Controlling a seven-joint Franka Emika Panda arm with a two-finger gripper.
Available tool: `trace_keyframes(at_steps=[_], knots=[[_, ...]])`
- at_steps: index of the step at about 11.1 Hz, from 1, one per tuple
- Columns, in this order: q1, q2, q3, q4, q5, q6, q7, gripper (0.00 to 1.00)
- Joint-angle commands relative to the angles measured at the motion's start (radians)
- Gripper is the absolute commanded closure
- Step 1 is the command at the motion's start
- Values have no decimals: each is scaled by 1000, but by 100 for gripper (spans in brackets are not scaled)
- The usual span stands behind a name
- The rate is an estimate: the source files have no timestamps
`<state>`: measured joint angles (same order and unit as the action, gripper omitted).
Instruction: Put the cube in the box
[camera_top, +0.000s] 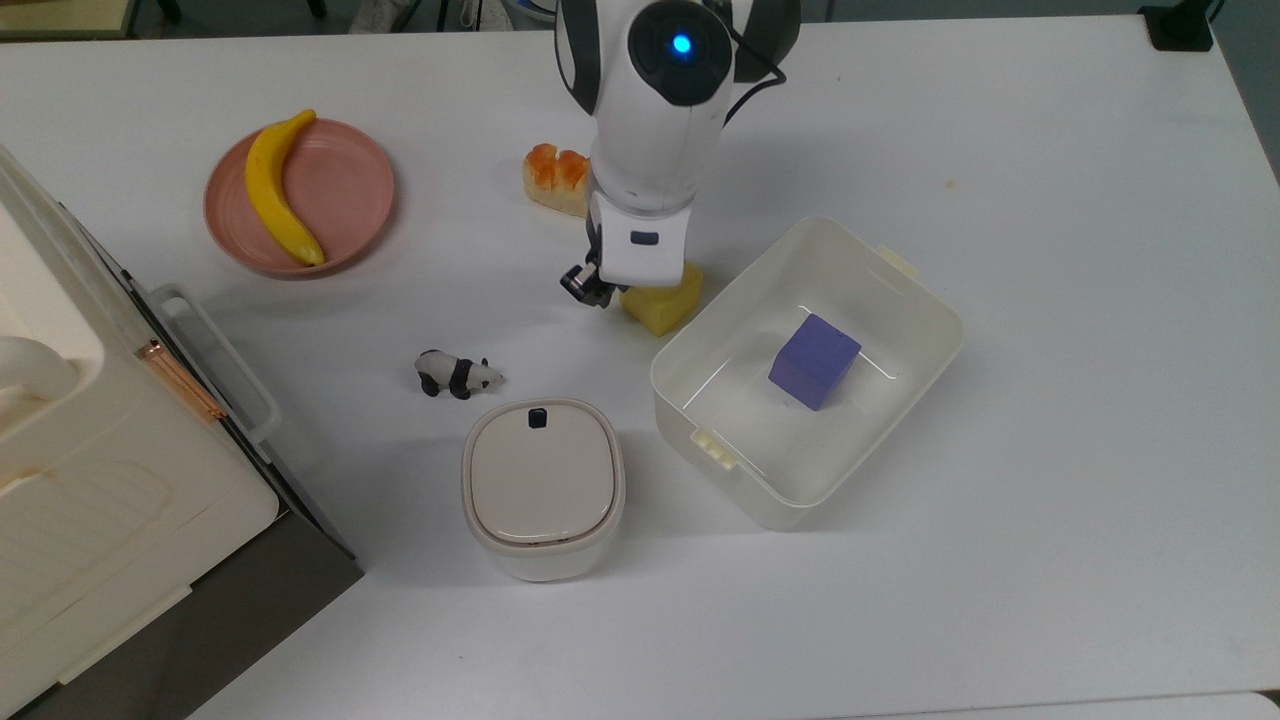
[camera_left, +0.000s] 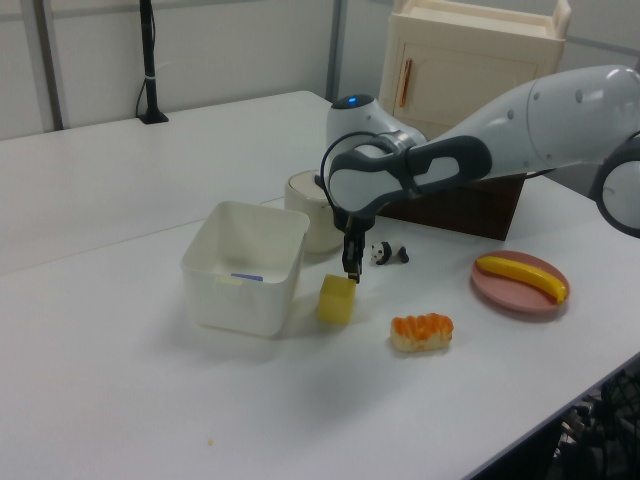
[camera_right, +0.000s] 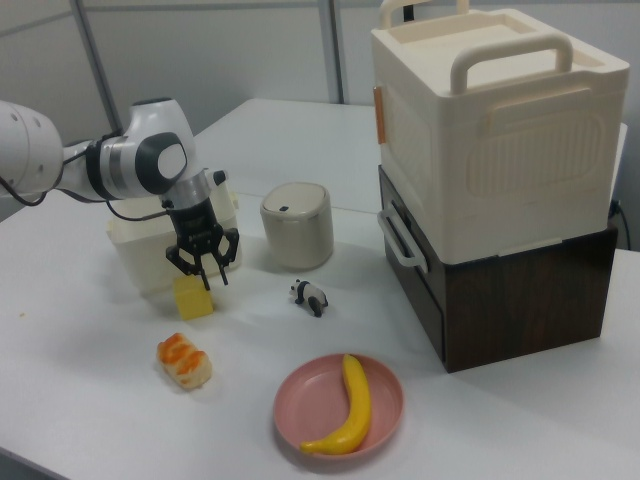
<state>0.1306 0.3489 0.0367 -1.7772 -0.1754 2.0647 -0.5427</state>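
Observation:
The yellow cube (camera_top: 665, 301) (camera_left: 337, 300) (camera_right: 193, 298) sits on the white table, close against the outer wall of the white translucent box (camera_top: 770, 440) (camera_left: 245, 290) (camera_right: 135, 260). My gripper (camera_top: 610, 290) (camera_left: 351, 272) (camera_right: 205, 268) hangs just above the cube, toward the top view's left of it. In the right view its fingers stand spread, open, with nothing between them. The box holds a purple cube (camera_top: 814, 361).
A toy panda (camera_top: 458, 374) and a beige-lidded container (camera_top: 543, 487) lie at the top view's lower left of the cube. A bread piece (camera_top: 557, 178) sits behind the arm. A pink plate (camera_top: 345, 190) carries a banana (camera_top: 278, 190). A big cream case (camera_top: 100, 470) fills the top view's left edge.

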Motion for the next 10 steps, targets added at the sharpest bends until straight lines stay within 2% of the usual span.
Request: trace_keyframes(at_steps=[1, 6, 10], knots=[[12, -59, -9, -11, 23, -64, 32, 0], [29, -71, 11, -13, 27, -106, 18, 0], [69, -12, 23, -15, 27, -80, 102, 0]])
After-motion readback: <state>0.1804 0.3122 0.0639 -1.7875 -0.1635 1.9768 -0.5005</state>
